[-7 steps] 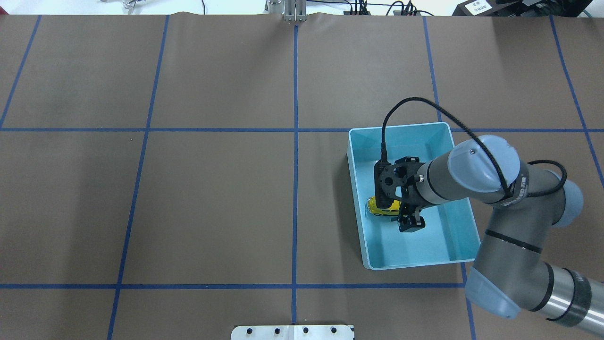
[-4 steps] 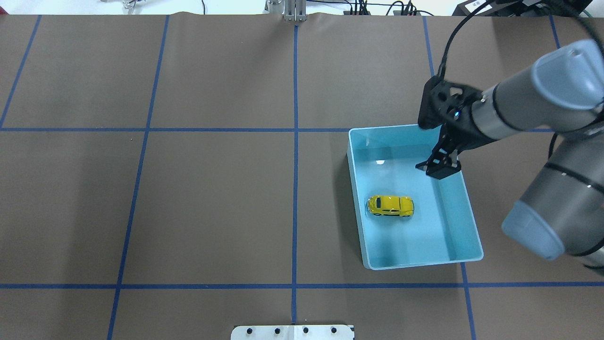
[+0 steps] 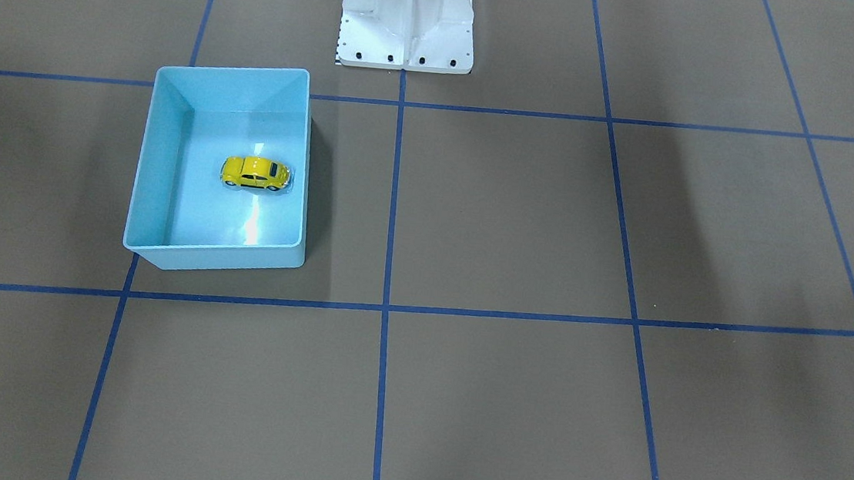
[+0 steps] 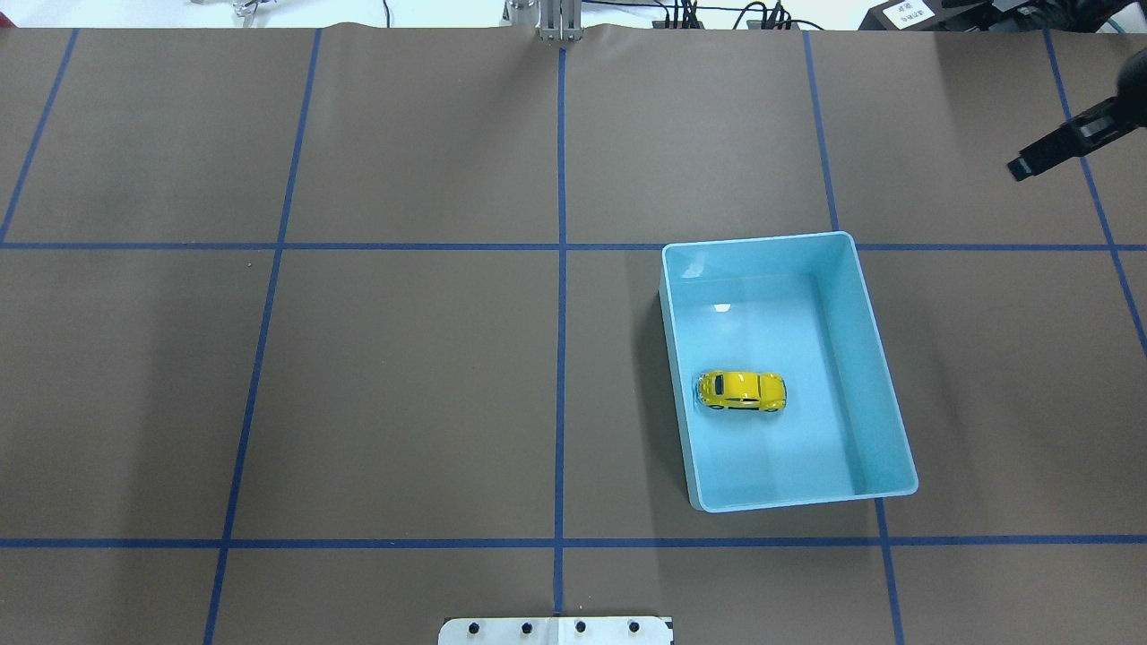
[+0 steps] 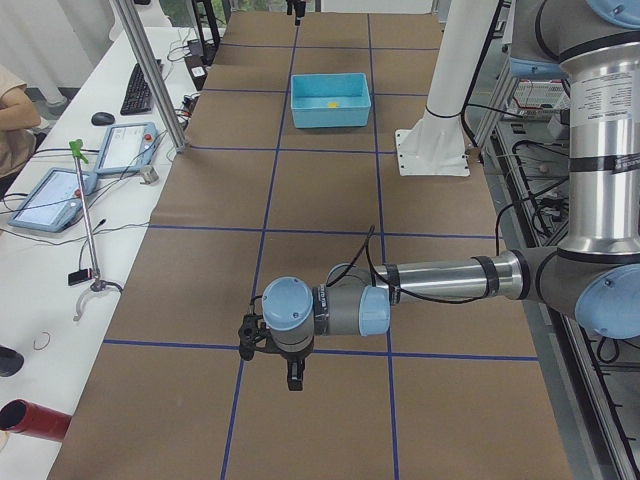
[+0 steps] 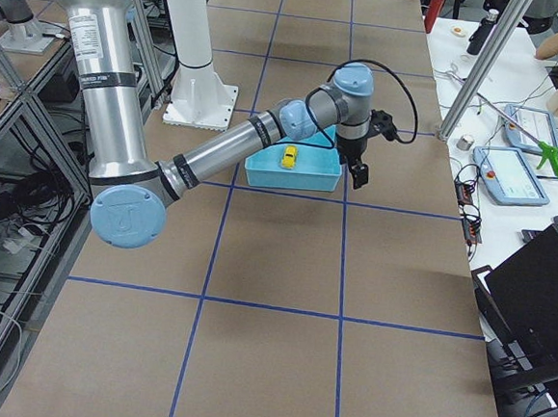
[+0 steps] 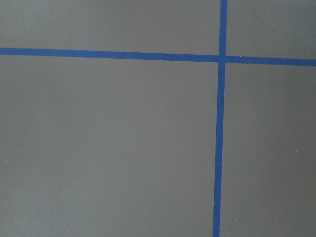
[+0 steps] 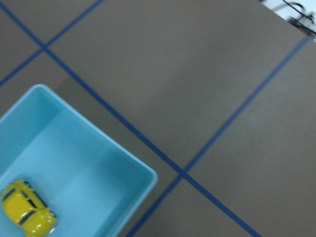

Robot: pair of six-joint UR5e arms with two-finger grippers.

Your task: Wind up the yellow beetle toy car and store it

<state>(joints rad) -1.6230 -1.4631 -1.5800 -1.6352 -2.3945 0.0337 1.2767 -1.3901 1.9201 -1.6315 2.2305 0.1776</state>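
The yellow beetle toy car stands on its wheels on the floor of the light blue bin, near the bin's left wall, with nothing touching it. It also shows in the front view and the right wrist view. My right gripper is high and far off to the bin's back right, half cut off by the overhead view's edge and holding nothing; I cannot tell whether it is open or shut. My left gripper shows only in the exterior left view, low over the paper far from the bin; I cannot tell its state.
Brown paper with blue tape lines covers the table. The white robot base stands at the near middle edge. Tablets and a keyboard lie on the operators' side bench, off the work surface.
My right gripper let go of the car in the bin, then rose and swung away to the back right. The car has stayed where it was set down.
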